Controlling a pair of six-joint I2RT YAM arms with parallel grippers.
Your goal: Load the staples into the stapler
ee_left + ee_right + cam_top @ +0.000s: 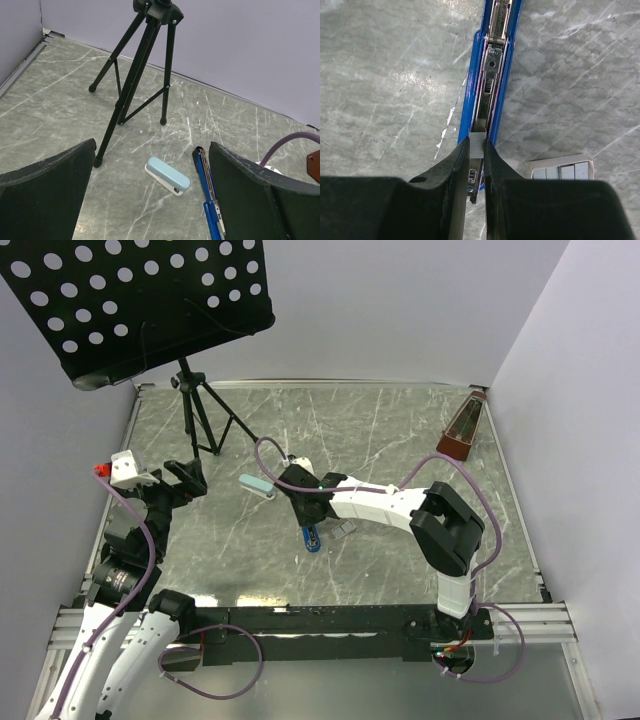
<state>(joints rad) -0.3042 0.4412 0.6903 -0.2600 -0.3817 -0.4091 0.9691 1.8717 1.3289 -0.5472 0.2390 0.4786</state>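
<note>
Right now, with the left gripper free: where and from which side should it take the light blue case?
Take the light blue case across its two long edges, mid-length, coming straight down with the open left gripper. It lies flat, long and narrow; its rounded ends would likely slip, and both long sides stand clear of the tripod and stapler.

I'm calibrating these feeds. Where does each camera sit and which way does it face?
Top external: above and behind the robot, looking down at the table; left arm, right arm show.
Left wrist: on the left arm, facing the tripod and back wall; the open left tool frames it.
Right wrist: looking straight down on the open stapler; right tool pinches the staples.
Shared: the stapler shows in all three.
</note>
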